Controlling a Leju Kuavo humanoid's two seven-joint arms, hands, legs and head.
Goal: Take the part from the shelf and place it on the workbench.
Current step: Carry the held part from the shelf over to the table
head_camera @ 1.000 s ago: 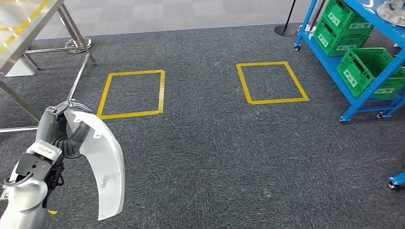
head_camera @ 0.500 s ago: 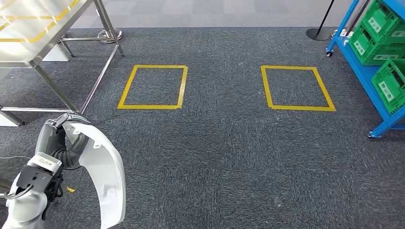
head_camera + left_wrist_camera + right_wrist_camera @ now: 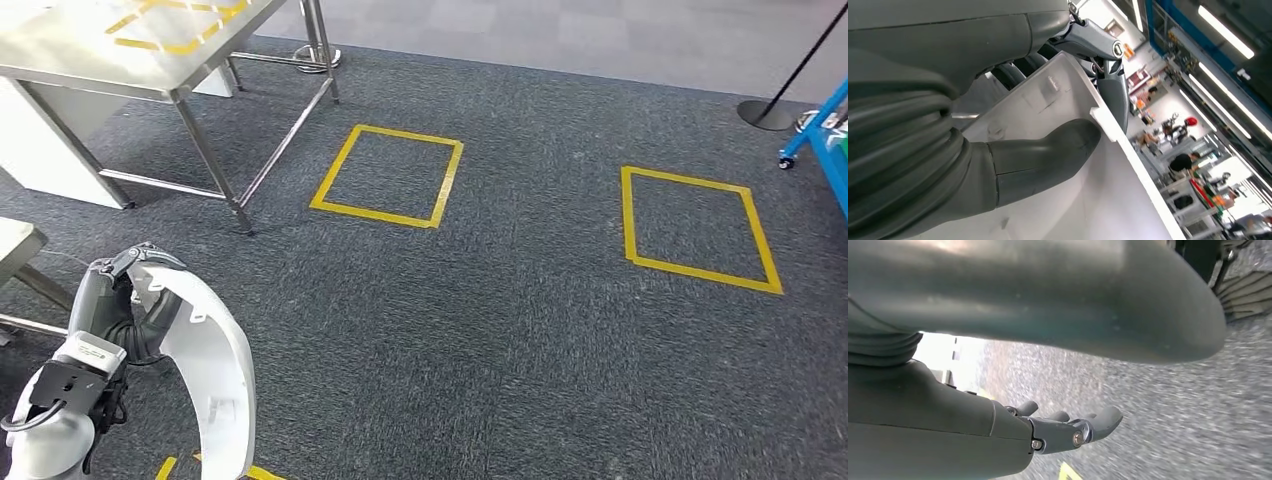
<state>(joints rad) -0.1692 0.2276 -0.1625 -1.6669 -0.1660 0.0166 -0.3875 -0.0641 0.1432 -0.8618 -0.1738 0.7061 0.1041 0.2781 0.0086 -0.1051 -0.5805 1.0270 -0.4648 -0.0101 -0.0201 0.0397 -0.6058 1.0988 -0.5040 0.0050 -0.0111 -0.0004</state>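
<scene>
The whole view has swung round: the steel desk (image 3: 120, 60) now sits large in the upper left of the frame, and the blue shelf (image 3: 815, 140) has slid to a sliver at the right edge. The camera turned, not the things. The white curved part (image 3: 215, 370) hangs at the lower left, grasped at its upper end by the left robot hand (image 3: 125, 300), thumb pressed on the inner face, dark fingers hooked over the rim. The right robot hand (image 3: 1068, 432) hangs over the grey carpet (image 3: 500, 350), fingers loosely apart, holding nothing. Two yellow tape squares (image 3: 388, 177) mark the floor mid-frame.
</scene>
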